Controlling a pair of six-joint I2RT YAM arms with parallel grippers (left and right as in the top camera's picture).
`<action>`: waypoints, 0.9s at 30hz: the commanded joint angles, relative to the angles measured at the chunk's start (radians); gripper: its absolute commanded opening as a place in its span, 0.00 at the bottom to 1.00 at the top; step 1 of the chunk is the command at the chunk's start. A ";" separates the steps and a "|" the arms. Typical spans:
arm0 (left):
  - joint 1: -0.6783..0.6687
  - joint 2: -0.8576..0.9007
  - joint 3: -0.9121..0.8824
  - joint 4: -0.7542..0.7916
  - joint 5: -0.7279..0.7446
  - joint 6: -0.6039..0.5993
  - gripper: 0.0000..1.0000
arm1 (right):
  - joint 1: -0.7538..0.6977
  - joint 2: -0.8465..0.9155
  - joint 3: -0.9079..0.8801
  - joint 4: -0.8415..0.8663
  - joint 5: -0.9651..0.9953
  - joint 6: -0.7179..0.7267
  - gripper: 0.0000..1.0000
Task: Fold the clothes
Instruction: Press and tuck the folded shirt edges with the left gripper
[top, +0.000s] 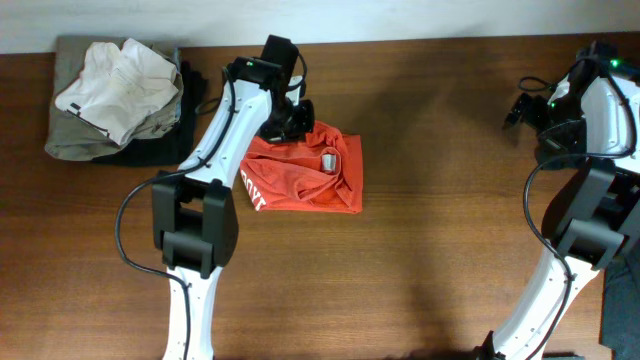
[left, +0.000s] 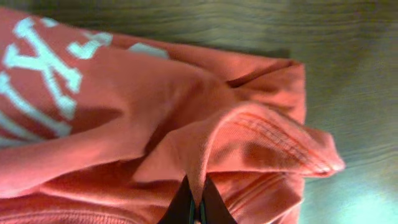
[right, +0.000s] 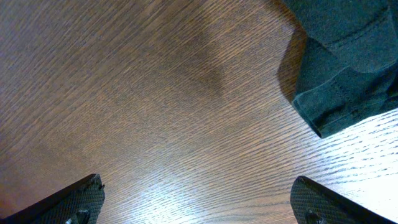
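A red-orange T-shirt (top: 305, 170) with white lettering lies folded in a bunched rectangle in the middle of the table. My left gripper (top: 292, 122) is at the shirt's far edge. In the left wrist view its jaws (left: 196, 196) are shut on a raised fold of the red fabric (left: 249, 143). Off to the far right, my right gripper (top: 518, 108) hangs over bare wood. Its fingers (right: 81, 199) stand wide apart with nothing between them. A dark garment (right: 348, 68) lies just beyond it in the right wrist view.
A pile of other clothes (top: 115, 95), cream and olive over dark fabric, sits at the table's back left corner. Bare brown wood (top: 440, 220) stretches between the shirt and the right arm.
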 joint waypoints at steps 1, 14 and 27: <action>-0.047 0.004 0.032 0.047 0.052 -0.050 0.01 | 0.003 -0.032 0.018 -0.001 0.005 0.005 0.99; -0.149 0.017 0.032 0.267 0.027 -0.194 0.06 | 0.003 -0.032 0.018 -0.001 0.005 0.005 0.99; -0.222 0.131 0.032 0.480 -0.006 -0.213 0.99 | 0.003 -0.032 0.018 -0.001 0.005 0.005 0.98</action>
